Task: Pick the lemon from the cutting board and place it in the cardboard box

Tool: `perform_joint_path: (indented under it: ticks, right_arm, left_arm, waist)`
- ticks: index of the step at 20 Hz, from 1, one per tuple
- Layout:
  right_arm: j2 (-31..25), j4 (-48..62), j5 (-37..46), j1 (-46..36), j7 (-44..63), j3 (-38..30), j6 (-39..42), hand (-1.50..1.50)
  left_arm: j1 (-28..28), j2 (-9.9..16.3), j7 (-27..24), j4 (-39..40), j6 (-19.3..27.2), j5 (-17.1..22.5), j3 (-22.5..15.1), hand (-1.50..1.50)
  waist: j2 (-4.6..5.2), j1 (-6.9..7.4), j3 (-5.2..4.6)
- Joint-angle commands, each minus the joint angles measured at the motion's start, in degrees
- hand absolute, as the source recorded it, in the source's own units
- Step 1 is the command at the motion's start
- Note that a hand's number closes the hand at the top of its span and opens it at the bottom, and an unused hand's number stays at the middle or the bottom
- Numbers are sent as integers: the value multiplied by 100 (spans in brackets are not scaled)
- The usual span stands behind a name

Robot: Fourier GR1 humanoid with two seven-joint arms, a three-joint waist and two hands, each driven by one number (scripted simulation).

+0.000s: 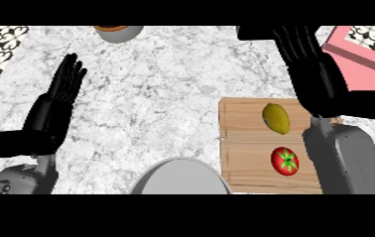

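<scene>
Grey plate point(181, 177) sits at the near edge. One lemon point(276, 117), yellow-olive and oval, lies on the board point(238, 132) beyond one red tomato point(285, 160). Right hand point(311, 65), fingers straight, hovers past the board; left hand point(62, 89) rests open, empty.

Left hand point(62, 89) rests open, fingers up; right hand point(311, 65) extends forward, fingers straight.

Both forearms are smooth grey shells with rounded edges. The left hand point(60, 94) is matte black, with long slim segmented fingers above a blocky black wrist. The right hand point(313, 67) looks the same, black and glossless.
</scene>
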Motion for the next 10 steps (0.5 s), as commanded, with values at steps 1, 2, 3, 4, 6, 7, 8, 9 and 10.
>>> perform_joint_path:
  ticks: [1,2,3,4,6,7,8,9,10]
  right_arm:
    - [-228,-343,57,140,166,-226,-52,-150]
    - [-887,-349,-237,118,267,-756,332,-150]
    - [-1113,-480,4,68,375,-801,202,-150]
    - [-1509,-414,-124,-56,357,-1135,436,-150]
    - [-2287,-218,-69,-293,440,-1731,564,-150]
    - [-2936,-101,1248,311,487,-926,911,-150]
    - [-2949,137,1230,474,332,-1160,859,-150]
    - [-3115,391,940,557,70,-1460,1189,-150]
    - [-3110,653,845,734,-495,-1673,1402,-150]
  left_arm:
    - [118,181,-223,230,-400,-130,81,0]
    - [-123,204,198,-105,-201,-328,-185,0]
    - [-121,471,58,83,-423,-387,-105,0]
    - [30,333,-269,256,-354,-685,-364,0]
    - [-153,738,-245,315,-634,-757,-278,0]
    - [14,671,-82,219,-630,-637,-345,0]
    - [15,667,-137,230,-762,-587,-388,0]
    - [-156,677,-169,303,-853,-551,-338,0]
    - [-197,650,-189,407,-919,-630,-411,0]
  waist:
    - [-51,62,-117]
    - [-62,0,-111]
    - [-67,-45,-115]
    - [-55,-88,-116]
    - [-42,-210,-117]
    - [-2,-312,-148]
    - [1,-168,-120]
    - [-2,-115,-109]
    - [-8,-44,-105]
